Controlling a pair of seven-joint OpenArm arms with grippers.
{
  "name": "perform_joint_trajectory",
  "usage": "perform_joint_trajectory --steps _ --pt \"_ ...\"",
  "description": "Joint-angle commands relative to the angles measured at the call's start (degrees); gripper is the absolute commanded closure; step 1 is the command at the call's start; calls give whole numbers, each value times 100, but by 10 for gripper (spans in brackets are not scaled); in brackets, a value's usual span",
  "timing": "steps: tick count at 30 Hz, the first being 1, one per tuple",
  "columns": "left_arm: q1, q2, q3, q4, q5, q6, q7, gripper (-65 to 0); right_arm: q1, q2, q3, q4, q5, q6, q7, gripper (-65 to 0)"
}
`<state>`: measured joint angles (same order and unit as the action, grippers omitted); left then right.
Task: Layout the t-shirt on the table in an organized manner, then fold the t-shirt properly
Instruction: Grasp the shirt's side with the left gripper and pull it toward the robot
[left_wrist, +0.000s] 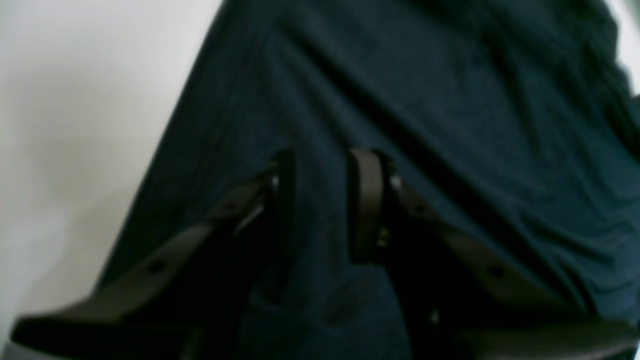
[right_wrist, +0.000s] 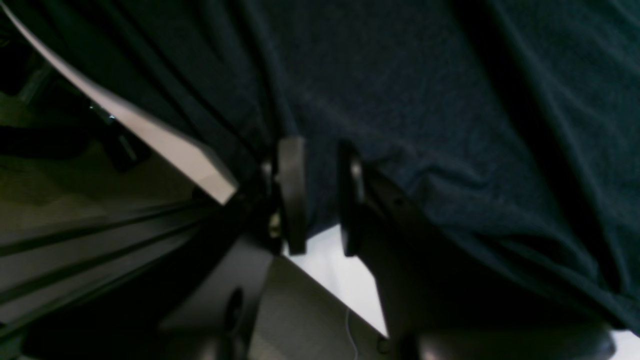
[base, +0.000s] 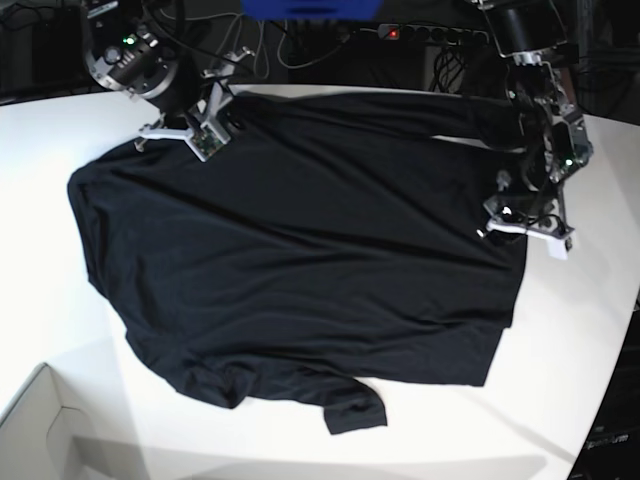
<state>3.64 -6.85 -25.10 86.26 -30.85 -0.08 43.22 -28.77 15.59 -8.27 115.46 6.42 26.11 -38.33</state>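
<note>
The black t-shirt (base: 300, 250) lies spread flat on the white table (base: 560, 350), with one sleeve (base: 350, 405) toward the front edge. My right gripper (base: 205, 135) hovers well above the shirt's far left part. In the right wrist view, the right gripper (right_wrist: 320, 190) is open, with fabric (right_wrist: 425, 100) beyond it and bare table (right_wrist: 330, 270) under the gap. My left gripper (base: 520, 218) hovers above the shirt's right edge. In the left wrist view, the left gripper (left_wrist: 325, 200) has its fingers apart well above wrinkled fabric (left_wrist: 450, 125), with white table (left_wrist: 75, 100) to the left.
A white cardboard box corner (base: 40, 430) stands at the front left. Cables and a power strip (base: 400, 35) run behind the table's far edge. The table curves away at the right (base: 620, 330). The right wrist view shows the table's edge (right_wrist: 150, 130) with floor below.
</note>
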Motion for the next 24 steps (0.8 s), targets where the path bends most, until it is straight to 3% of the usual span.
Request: perform_joint_trajectory --steps 1,12,18,24 --pt "27 -58 -44 196 -67 -23 -98 -177 -2 36 32 89 66 22 118 -122" --pt "977 -207 -553 671 -67 -23 -89 -177 60 36 58 89 66 22 127 -122" --pt "1548 -190 -905 1638 -110 -23 -80 -177 157 36 67 89 57 22 83 -123" --pt "2418 -207 -1142 2464 -1174 -23 -80 -177 201 45 67 89 57 22 83 -123"
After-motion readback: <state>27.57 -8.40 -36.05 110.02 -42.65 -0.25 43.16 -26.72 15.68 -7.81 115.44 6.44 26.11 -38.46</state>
